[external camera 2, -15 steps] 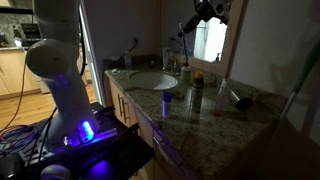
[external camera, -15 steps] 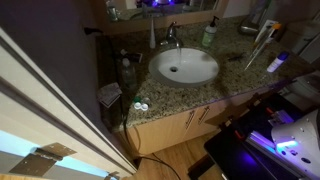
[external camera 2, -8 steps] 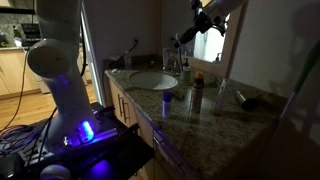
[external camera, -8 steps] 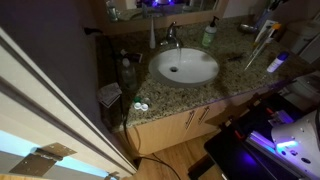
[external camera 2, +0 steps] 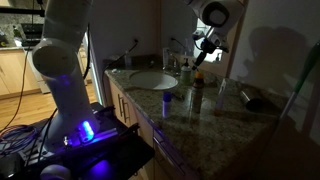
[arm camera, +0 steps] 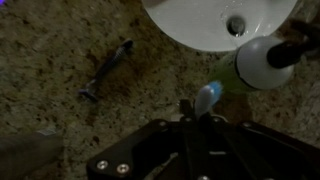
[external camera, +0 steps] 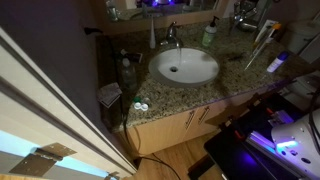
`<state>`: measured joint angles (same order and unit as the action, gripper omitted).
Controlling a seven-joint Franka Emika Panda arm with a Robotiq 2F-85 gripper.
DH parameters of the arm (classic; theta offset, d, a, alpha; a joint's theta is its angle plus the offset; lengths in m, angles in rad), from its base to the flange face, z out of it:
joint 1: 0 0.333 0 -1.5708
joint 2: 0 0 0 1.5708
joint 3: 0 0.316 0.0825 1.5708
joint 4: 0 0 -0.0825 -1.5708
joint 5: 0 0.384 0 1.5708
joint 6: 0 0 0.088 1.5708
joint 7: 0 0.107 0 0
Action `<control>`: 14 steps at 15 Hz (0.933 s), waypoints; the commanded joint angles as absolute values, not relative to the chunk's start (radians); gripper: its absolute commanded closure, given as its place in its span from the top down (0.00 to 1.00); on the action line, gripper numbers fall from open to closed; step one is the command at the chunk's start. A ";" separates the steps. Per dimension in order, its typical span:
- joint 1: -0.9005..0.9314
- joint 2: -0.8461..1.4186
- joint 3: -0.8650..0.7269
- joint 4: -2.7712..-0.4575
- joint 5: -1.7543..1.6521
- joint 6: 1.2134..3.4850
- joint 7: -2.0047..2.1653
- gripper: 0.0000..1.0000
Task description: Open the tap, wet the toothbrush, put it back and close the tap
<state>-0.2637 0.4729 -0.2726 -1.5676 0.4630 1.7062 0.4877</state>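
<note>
Status: carry leg, brush in hand. In the wrist view the gripper point(arm camera: 197, 110) had its jaws pinched nearly together on what looked like the toothbrush point(arm camera: 207, 96), its pale blue head poking out ahead of the fingertips. The handle was hidden by the gripper body, so that call was a judgement.

In an exterior view the gripper point(external camera: 243, 18) hung over the back of the counter point(external camera: 235, 75), on the far side of the bottle point(external camera: 209, 35) from the tap point(external camera: 172, 38). The tap sat at the back rim of the basin point(external camera: 200, 62), well apart from the gripper. In the wrist view the bottle point(arm camera: 250, 63) stood just ahead of the brush head, with the basin point(arm camera: 190, 25) beyond it. A dark slim object point(arm camera: 107, 70) lay on the counter off to one side, not in the way.

A thin water stream could be made out in an exterior view, so the tap was already open.

Next move, as judged: clear the bottle rather than sweep through it, since it looked tall and easy to tip. Then set the brush back down and let go. As the tap was running, the lever had to be closed afterwards.
</note>
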 commanded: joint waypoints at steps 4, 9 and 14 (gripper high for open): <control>-0.211 0.599 -0.269 -1.588 0.379 2.005 0.678 0.02; -0.195 0.624 -0.262 -1.602 0.341 2.020 0.770 0.34; -0.186 0.610 -0.278 -1.636 0.281 2.121 0.828 0.66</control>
